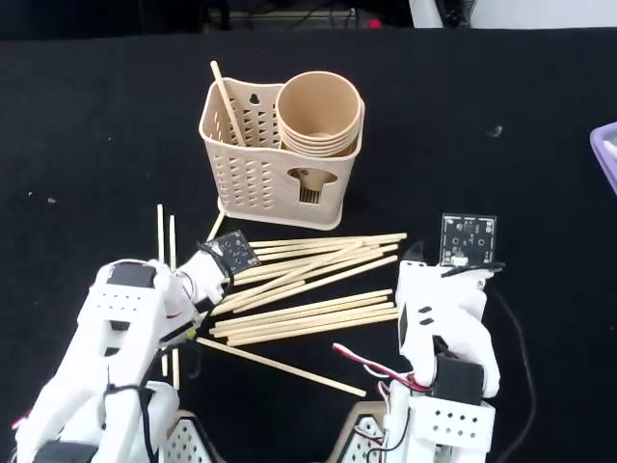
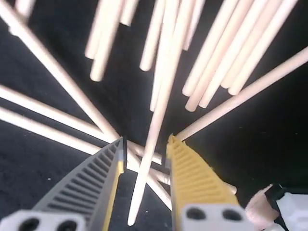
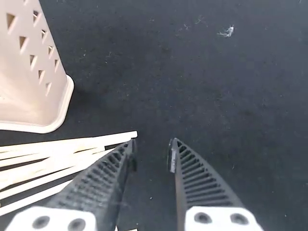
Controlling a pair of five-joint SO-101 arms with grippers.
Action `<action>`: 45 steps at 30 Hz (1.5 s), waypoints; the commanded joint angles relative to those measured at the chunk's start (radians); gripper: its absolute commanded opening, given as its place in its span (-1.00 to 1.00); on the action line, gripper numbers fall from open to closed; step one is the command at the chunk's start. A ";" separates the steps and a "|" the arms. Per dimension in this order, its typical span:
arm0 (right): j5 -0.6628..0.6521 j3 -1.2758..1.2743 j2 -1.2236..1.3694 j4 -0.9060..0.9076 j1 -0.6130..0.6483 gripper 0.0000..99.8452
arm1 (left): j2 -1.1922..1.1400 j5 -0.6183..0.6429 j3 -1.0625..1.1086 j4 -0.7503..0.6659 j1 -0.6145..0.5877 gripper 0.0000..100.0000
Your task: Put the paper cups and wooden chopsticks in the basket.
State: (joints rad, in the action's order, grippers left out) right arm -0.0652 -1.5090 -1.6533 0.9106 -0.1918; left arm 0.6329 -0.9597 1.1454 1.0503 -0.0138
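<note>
Straddling one wooden chopstick [image 2: 161, 110], the left gripper [image 2: 144, 144] has its fingers parted, stick running lengthwise out between them, not yet pinched. Right gripper [image 3: 151, 147], spread and empty, hangs just off the tips of the pile [image 3: 57, 159]. Beyond, toward the far edge of the table [image 1: 501, 174]: basket [image 1: 260, 178], paper cups [image 1: 320, 111] stacked inside. Contact's hard to judge.
</note>
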 commanded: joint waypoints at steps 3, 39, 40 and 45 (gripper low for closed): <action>0.003 0.007 -0.015 0.005 0.017 -0.75 | -0.126 -0.002 -0.067 -0.002 -0.005 -0.70; 0.003 0.007 -0.019 0.005 0.017 -0.75 | -0.081 0.063 -0.042 0.040 0.140 -0.74; 0.003 0.007 -0.019 0.005 0.017 -0.75 | -0.081 0.063 -0.042 0.040 0.140 -0.77; 0.003 0.007 -0.019 0.005 0.017 -0.75 | -0.081 0.063 -0.033 0.044 0.140 -0.95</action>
State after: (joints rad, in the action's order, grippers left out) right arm -0.0652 -1.5090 -1.6533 0.9106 -0.1918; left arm 0.5409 -0.9030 1.1086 1.1009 0.1243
